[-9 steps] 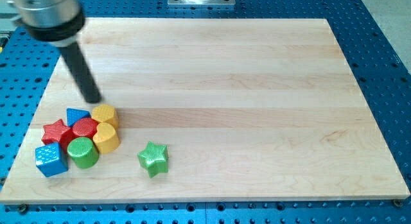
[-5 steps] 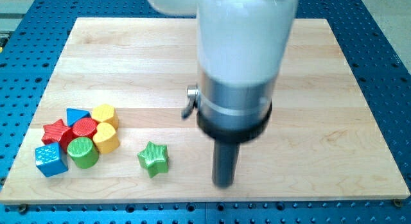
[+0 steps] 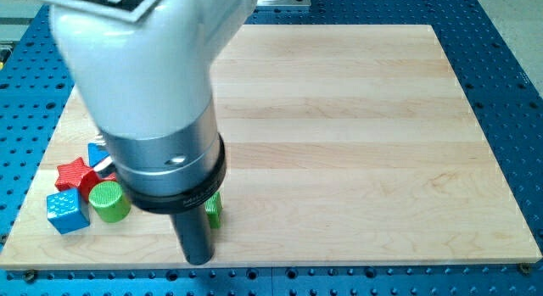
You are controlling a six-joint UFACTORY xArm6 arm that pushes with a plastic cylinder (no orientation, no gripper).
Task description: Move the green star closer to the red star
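We carry no jaws at all, so none are spread or pressed together: our arm ends in a straight dark rod, and my tip [image 3: 198,260] rests low on the wooden board [image 3: 356,143], close to its bottom edge at the view's lower left. The wide grey and white body of the arm [image 3: 153,101] rises above the rod and covers much of the board's left side.

Just to the view's right of the rod, a narrow green sliver shows: this is the green star [image 3: 213,209], mostly hidden behind the rod and the dark collar above it (we cannot tell whether the rod touches it). My tip sits slightly below and to the view's left of that sliver.

Further toward the view's left lies the cluster. The red star [image 3: 73,174] shows at the cluster's left side, with the blue triangle [image 3: 97,152] peeking out above it, partly covered by the arm. Below the red star sits the blue cube [image 3: 66,211], and just to the cube's right stands the green cylinder [image 3: 109,201]. A small strip of another red block [image 3: 103,170] shows at the arm's edge; its shape cannot be made out. The green star lies apart from the red star, with the green cylinder and the rod between them.
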